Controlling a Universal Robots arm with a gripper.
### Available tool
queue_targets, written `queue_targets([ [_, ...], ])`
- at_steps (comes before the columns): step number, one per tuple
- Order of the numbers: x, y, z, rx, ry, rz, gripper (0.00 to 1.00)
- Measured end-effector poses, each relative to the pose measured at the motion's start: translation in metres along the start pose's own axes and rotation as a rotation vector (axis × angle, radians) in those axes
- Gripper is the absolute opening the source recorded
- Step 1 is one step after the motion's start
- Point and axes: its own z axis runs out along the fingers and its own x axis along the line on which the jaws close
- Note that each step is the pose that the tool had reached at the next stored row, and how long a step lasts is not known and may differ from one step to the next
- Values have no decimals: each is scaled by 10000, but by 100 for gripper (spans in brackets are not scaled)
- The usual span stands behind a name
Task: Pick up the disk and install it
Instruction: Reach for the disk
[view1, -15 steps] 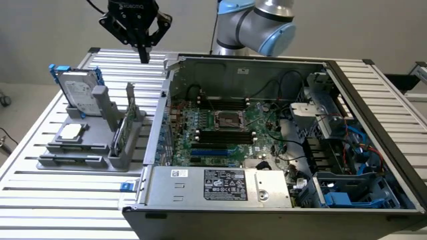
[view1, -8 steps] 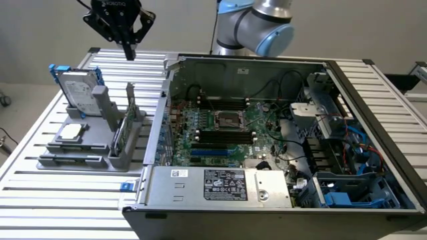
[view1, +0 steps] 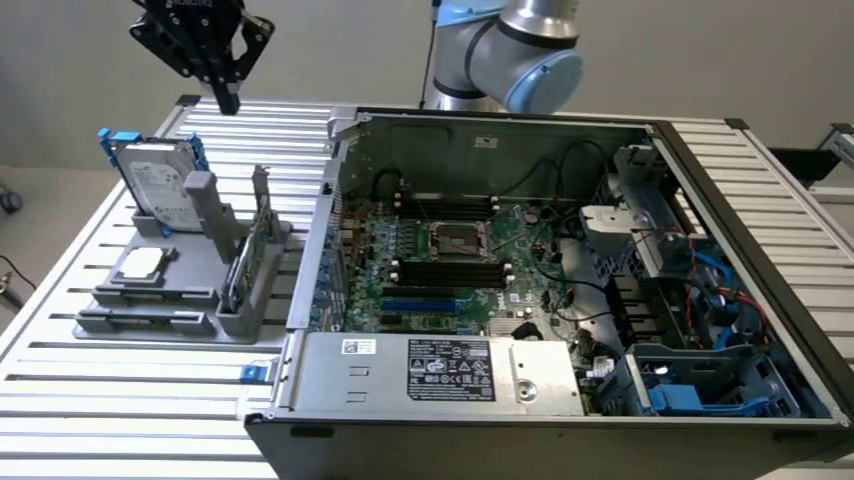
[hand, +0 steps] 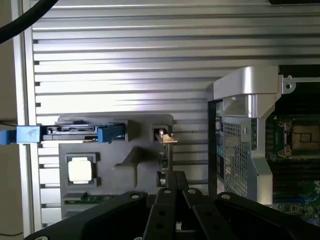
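Note:
The disk (view1: 158, 180) stands upright on edge in the grey holder (view1: 174, 290) at the exterior view's left, a silver-grey drive with a white label in a bright blue carrier. From above, the wrist view shows the disk (hand: 70, 132) as a thin strip with blue ends. My gripper (view1: 227, 100) hangs high above the table, behind the holder and up and to the right of the disk, well apart from it. Its black fingers (hand: 172, 182) are shut together with nothing between them.
The holder also carries a small square silver chip (view1: 142, 263) and a thin green circuit card (view1: 243, 268) on edge. An open computer case (view1: 534, 270) with its motherboard fills the exterior view's middle and right. The ribbed metal table (view1: 120, 400) lies underneath.

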Motion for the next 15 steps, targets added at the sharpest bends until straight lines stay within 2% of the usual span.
queue_targets([
  [9,413,59,13,11,0,0,11],
  [15,689,124,45,56,4,0,11],
])
